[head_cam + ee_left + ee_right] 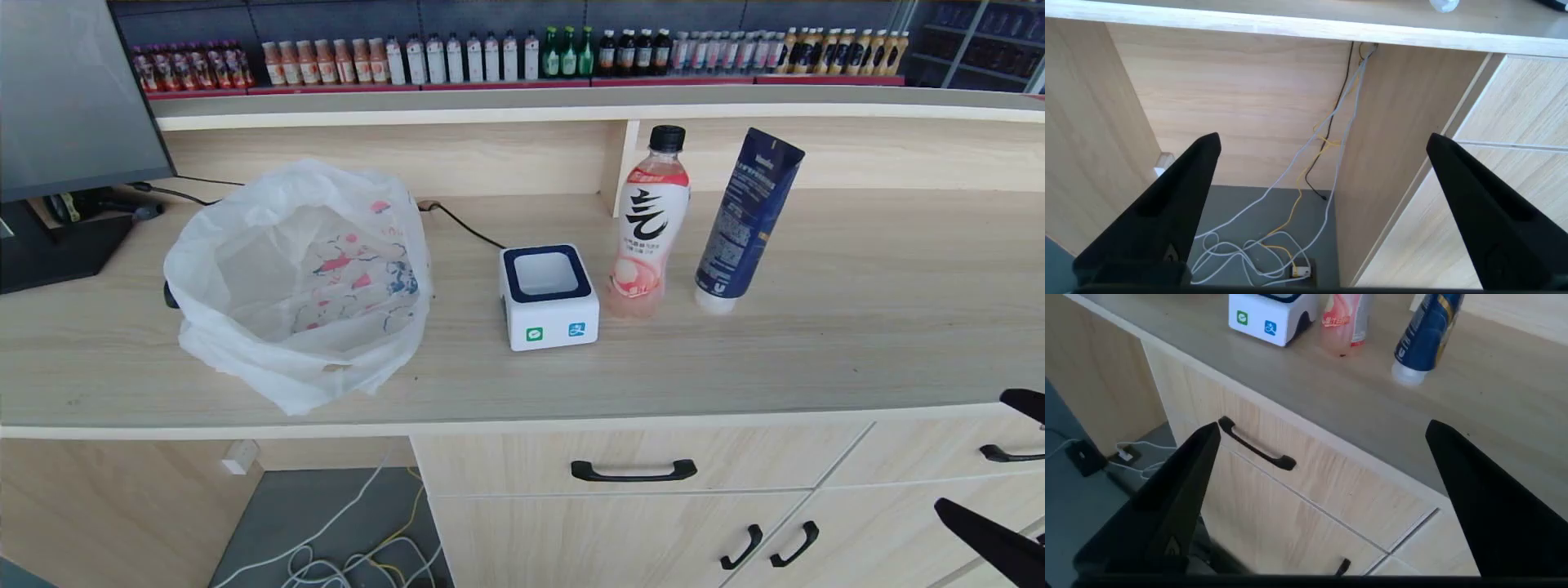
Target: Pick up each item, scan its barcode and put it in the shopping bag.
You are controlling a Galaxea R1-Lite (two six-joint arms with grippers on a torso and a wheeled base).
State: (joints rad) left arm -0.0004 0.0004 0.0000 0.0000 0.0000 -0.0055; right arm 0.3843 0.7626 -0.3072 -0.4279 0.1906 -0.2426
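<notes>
A pink drink bottle point(649, 220) with a black cap stands upright on the wooden counter, just right of the white barcode scanner point(549, 296). A dark blue tube point(746, 220) stands on its white cap to the bottle's right. An open white shopping bag point(302, 278) sits at the counter's left. My right gripper point(1323, 514) hangs open a little above counter height, out from the front edge, in front of the drawers; the scanner point(1267, 309), bottle point(1346, 318) and tube point(1426, 335) lie beyond it. My left gripper point(1323, 220) is open, at about counter height in front of the counter, facing a cable recess.
A monitor point(73, 98) on a black stand occupies the counter's far left, with a cable point(465, 224) running to the scanner. A raised shelf wall backs the counter. Drawers with black handles point(633, 471) sit below. Loose cables point(1266, 245) lie on the floor.
</notes>
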